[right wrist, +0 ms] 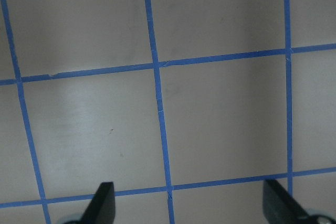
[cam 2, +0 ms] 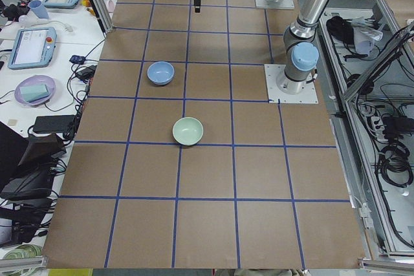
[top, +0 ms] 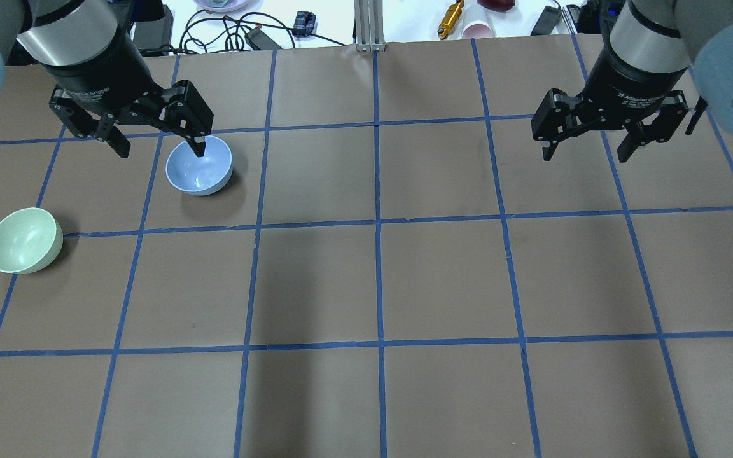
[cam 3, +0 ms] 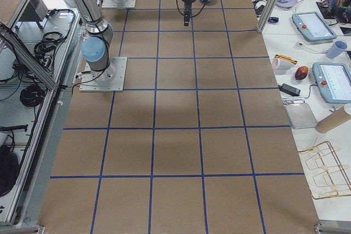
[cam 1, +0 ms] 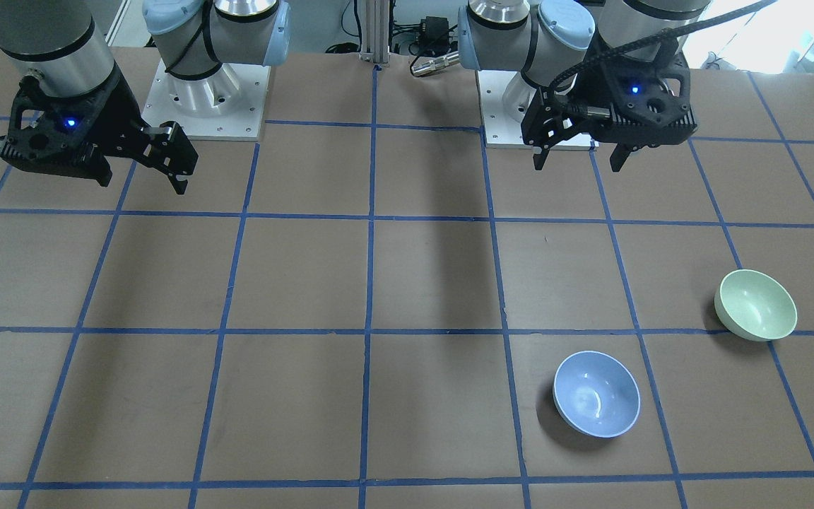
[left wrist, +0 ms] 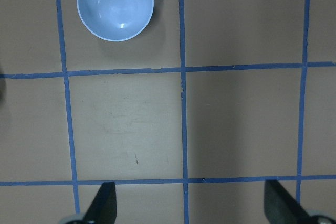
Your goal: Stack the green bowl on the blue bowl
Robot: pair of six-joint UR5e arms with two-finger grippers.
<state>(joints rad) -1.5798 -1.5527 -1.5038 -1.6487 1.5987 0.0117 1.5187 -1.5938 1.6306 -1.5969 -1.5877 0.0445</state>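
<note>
Front view: green bowl (cam 1: 755, 305) sits upright on the counter (cam 1: 294, 283), near the blue bowl (cam 1: 596, 393) but apart from it and nearer the robot's left edge. Left gripper (cam 1: 579, 164) hangs by its base, jaws spread. Overhead: right gripper (top: 586, 152) is well apart from both bowls, jaws spread. Left wrist view: blue bowl lies upper left, beyond the fingertips (left wrist: 102, 203). Right wrist view: tape grid (right wrist: 157, 93) on counter.

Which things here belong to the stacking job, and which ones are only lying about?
For the job: green bowl, blue bowl, open left gripper on their side of the table.
Only lying about, beyond the table's far edge: pink cup, gold cylinder, cables.
</note>
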